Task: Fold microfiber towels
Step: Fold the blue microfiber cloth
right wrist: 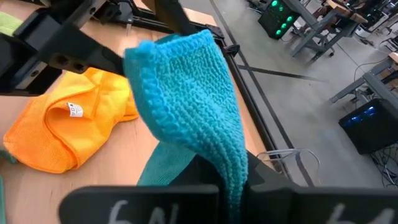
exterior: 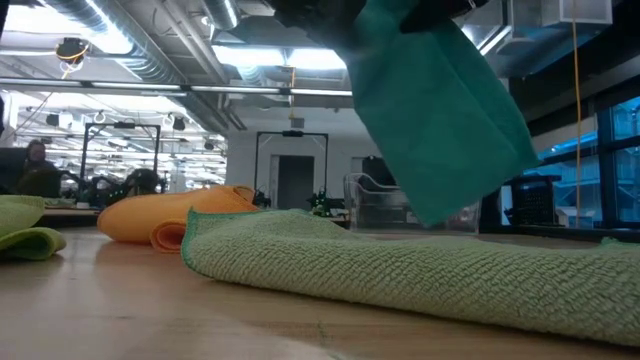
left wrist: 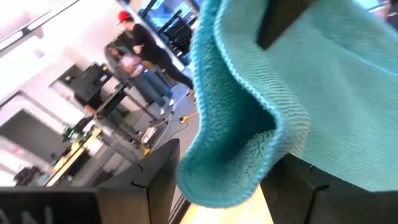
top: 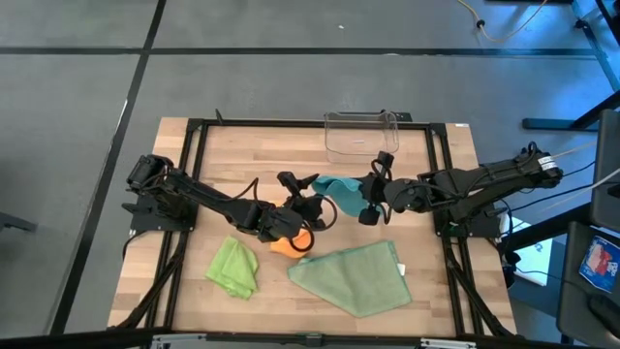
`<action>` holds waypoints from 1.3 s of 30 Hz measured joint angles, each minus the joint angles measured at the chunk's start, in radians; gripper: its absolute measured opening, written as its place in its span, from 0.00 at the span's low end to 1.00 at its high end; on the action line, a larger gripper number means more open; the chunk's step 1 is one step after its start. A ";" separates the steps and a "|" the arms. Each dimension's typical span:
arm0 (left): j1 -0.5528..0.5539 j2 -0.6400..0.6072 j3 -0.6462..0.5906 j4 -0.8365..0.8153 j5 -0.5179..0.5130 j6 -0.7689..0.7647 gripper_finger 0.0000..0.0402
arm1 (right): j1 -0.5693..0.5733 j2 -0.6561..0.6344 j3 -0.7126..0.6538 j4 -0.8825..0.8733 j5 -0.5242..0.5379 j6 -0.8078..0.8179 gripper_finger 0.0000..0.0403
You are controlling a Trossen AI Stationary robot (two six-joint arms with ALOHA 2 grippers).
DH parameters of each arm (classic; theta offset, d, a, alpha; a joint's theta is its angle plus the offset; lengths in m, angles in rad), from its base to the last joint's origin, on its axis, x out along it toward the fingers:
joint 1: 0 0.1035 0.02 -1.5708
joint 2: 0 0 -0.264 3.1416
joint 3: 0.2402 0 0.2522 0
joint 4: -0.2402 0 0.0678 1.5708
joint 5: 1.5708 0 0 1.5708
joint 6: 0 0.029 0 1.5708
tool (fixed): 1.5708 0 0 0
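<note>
The teal towel (top: 341,191) is hanging in the air over the middle of the desk (top: 426,291), pinched tight in the closed right hand (top: 368,215) while the left hand (top: 315,204), fingers half open, sits at its other edge without clearly clamping it. It looks light, floppy and grippy, so I'd grab it by corners or a hem, never mid-cloth. The orange towel (top: 291,243) is bunched under the left arm, the lime green towel (top: 234,269) lies crumpled off to the left, the sage green towel (top: 356,277) is spread near the front, and the clear plastic bin (top: 361,134) at the back looks empty.
</note>
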 joint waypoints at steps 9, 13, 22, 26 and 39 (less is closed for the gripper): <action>-0.022 0.000 0.000 -0.001 0.015 0.023 0.27 | 0.000 0.000 0.000 -0.001 0.002 0.000 0.01; -0.036 0.000 0.000 -0.001 -0.004 0.024 0.09 | 0.000 0.000 0.000 -0.006 0.002 0.000 0.01; -0.041 0.000 0.000 0.008 -0.003 0.019 0.00 | 0.000 0.000 0.000 -0.006 0.002 -0.001 0.09; -0.041 0.000 0.000 0.007 0.021 0.019 0.00 | 0.000 0.000 0.000 0.011 0.002 -0.006 0.13; -0.039 0.000 0.000 0.005 0.030 0.024 0.00 | 0.000 0.000 0.000 -0.007 -0.190 -0.031 0.18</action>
